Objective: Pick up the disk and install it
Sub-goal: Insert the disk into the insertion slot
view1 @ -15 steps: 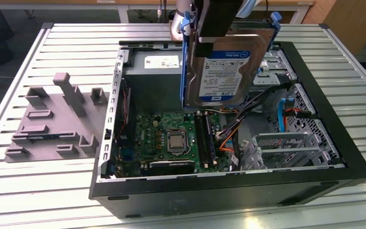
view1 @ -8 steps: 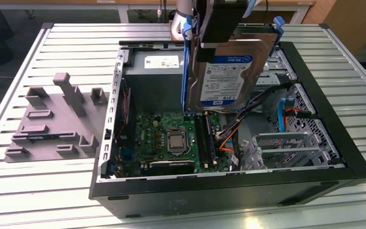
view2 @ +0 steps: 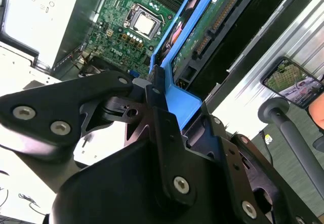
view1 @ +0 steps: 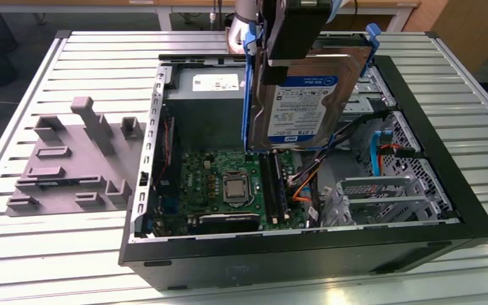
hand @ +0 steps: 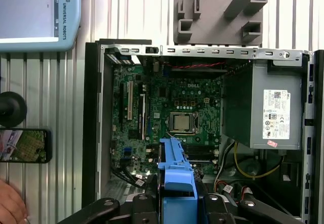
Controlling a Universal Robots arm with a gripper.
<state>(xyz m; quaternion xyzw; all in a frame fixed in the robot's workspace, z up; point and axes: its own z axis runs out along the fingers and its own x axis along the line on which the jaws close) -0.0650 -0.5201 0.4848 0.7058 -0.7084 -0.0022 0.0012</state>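
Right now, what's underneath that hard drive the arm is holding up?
The disk hangs in the gripper above the open computer case. Below it lies the green motherboard with its processor socket and cables. What lies behind the disk in the exterior view is covered.

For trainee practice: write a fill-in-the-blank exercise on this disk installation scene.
1. The gripper is shut on the disk, held ____ the open computer case.
2. The disk's side rails are ____.
3. The grey fixture lies on the table to the exterior view's ____ of the case.
Missing words: above; blue; left.
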